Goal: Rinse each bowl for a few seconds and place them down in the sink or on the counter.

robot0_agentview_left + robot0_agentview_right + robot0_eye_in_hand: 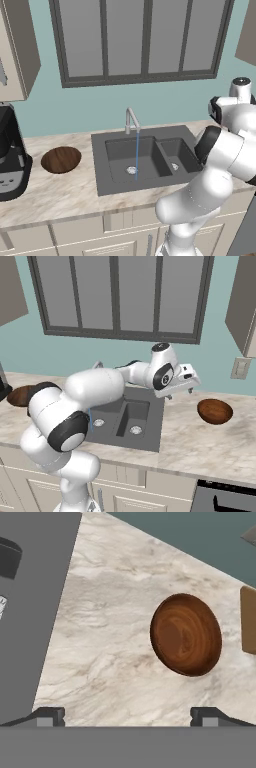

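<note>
Wooden reddish bowl lay on counter ahead of spread, empty pincer; likely rigid, light, smooth—best pinched at rim.

sink between two bowls, on counter

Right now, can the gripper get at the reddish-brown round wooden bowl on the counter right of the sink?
Probably yes. The gripper hangs open over the sink's right edge, facing the reddish-brown wooden bowl, with bare beige marble counter between them.
</note>
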Tool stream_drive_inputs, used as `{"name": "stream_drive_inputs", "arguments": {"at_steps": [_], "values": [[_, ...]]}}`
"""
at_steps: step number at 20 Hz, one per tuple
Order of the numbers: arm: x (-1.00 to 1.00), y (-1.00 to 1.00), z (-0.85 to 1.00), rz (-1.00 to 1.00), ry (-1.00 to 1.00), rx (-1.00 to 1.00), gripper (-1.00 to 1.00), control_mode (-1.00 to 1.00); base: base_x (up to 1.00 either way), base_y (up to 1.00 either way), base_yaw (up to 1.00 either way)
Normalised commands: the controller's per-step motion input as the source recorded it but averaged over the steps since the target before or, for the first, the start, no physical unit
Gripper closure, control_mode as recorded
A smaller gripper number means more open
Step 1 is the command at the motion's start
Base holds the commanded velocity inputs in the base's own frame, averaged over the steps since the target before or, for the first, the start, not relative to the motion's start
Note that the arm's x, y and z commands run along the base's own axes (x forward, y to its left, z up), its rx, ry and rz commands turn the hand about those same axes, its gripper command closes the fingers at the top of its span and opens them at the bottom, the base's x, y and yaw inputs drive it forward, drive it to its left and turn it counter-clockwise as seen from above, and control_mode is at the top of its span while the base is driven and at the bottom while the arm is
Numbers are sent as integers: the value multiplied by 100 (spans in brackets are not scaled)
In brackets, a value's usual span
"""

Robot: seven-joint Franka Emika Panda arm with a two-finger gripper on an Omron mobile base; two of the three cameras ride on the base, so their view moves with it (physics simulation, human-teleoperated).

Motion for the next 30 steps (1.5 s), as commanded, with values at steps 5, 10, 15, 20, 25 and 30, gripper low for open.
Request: {"name": "stream_drive_inputs", "arguments": {"at_steps": [5,10,15,20,25,30], "values": [[1,-16,-26,5,-1,-1,-100,-100,0,0,0],[11,-16,-13,6,-6,0,-100,-100,0,0,0],[15,-17,-11,6,-4,0,-100,-100,0,0,0],[16,-18,-18,5,0,0,-100,-100,0,0,0],[12,-22,-19,5,0,0,-100,-100,0,0,0],[6,-21,-12,2,0,0,-100,-100,0,0,0]]}}
